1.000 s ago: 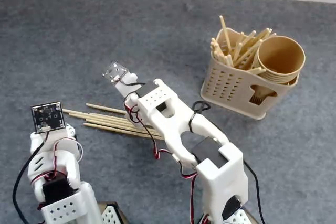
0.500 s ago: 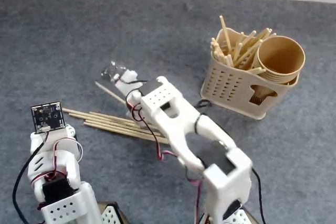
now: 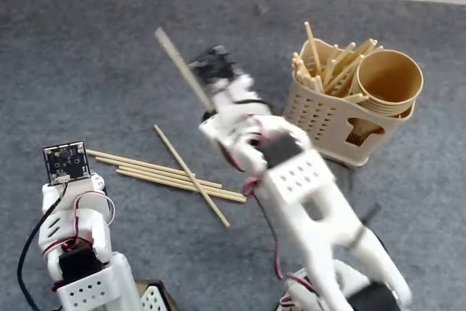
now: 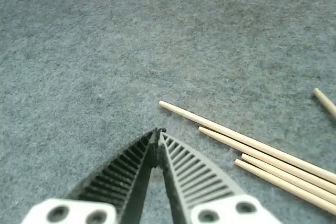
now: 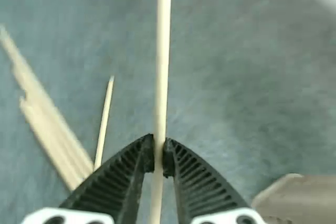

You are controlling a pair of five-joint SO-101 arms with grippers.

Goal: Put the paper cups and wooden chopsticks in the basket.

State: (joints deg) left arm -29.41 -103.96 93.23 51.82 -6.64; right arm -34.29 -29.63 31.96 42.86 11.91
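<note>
"Wooden chopstick was up off the grey mat, did you see? The right gripper had it pinched near one end, the long part sticking out past the jaws."

"I saw. It was near the basket, off its slotted side, not over it yet. I'd have said it wanted swinging above the rim and tipping point-down among the sticks standing there, beside the paper cups, before letting go. That long free end looked likely to catch the wall."

"And the arms?"

"Right arm was stretched forward across the middle, wrist raised. The left gripper sat low over the mat, jaws pressed together on nothing, just beside the loose chopsticks lying there"
</note>
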